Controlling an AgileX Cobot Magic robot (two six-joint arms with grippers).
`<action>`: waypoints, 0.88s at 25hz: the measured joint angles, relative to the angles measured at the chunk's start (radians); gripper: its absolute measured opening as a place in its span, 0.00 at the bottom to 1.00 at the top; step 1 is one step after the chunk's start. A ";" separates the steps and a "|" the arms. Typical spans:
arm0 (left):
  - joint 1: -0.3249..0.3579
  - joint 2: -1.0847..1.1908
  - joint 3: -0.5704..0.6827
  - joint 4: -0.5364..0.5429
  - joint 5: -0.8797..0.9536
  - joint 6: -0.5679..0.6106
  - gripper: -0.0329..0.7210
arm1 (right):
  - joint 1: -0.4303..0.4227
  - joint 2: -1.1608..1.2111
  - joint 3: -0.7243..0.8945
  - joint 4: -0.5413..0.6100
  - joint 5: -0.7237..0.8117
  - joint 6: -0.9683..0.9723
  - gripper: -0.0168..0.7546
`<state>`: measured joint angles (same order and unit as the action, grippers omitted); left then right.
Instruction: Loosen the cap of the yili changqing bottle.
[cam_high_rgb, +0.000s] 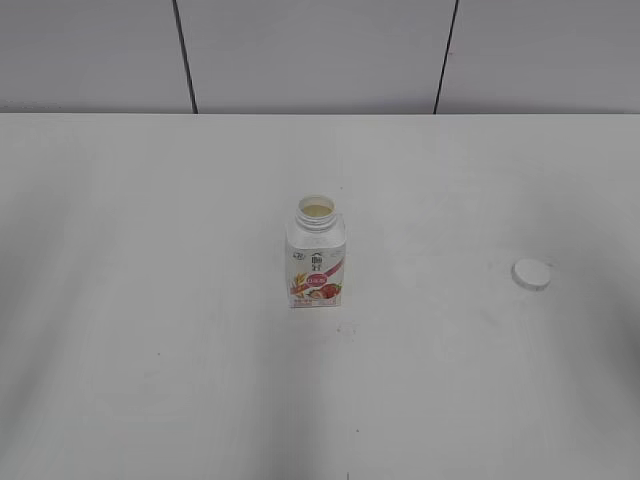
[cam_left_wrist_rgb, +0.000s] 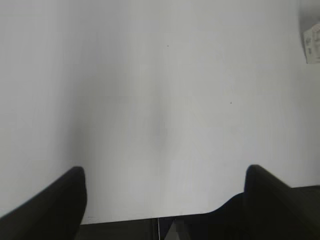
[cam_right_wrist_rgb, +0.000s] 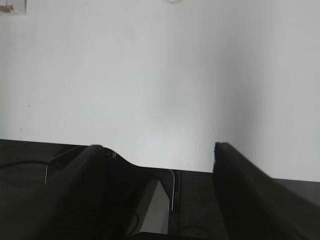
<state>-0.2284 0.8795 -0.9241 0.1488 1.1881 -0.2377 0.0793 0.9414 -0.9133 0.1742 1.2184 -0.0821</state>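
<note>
The yili changqing bottle (cam_high_rgb: 317, 254) stands upright in the middle of the white table, a squat white bottle with a pink-red fruit label. Its wide neck is uncovered, and pale contents show inside. The cap (cam_high_rgb: 531, 273), small, round and white, lies flat on the table well to the right of the bottle. Neither arm appears in the exterior view. In the left wrist view my left gripper (cam_left_wrist_rgb: 165, 172) is open over the table's near edge with nothing between its fingers, and a bit of the bottle (cam_left_wrist_rgb: 312, 42) shows far off at the top right. My right gripper (cam_right_wrist_rgb: 159, 146) is open and empty too.
The white table (cam_high_rgb: 150, 300) runs back to a grey panelled wall (cam_high_rgb: 320, 50). Its near edge (cam_right_wrist_rgb: 160, 169) crosses both wrist views, with dark floor below. A corner of the bottle (cam_right_wrist_rgb: 12, 6) shows at the top left of the right wrist view.
</note>
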 joint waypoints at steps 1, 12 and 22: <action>0.000 -0.057 0.023 -0.002 0.000 0.000 0.82 | 0.000 -0.036 0.000 0.001 0.000 0.000 0.72; 0.000 -0.569 0.249 0.002 -0.013 0.008 0.82 | 0.000 -0.417 0.122 0.028 0.001 -0.006 0.72; 0.000 -0.882 0.350 0.008 -0.024 0.056 0.82 | 0.000 -0.756 0.363 -0.005 -0.036 -0.091 0.72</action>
<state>-0.2284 -0.0025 -0.5741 0.1570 1.1640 -0.1815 0.0793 0.1855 -0.5500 0.1694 1.1827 -0.1728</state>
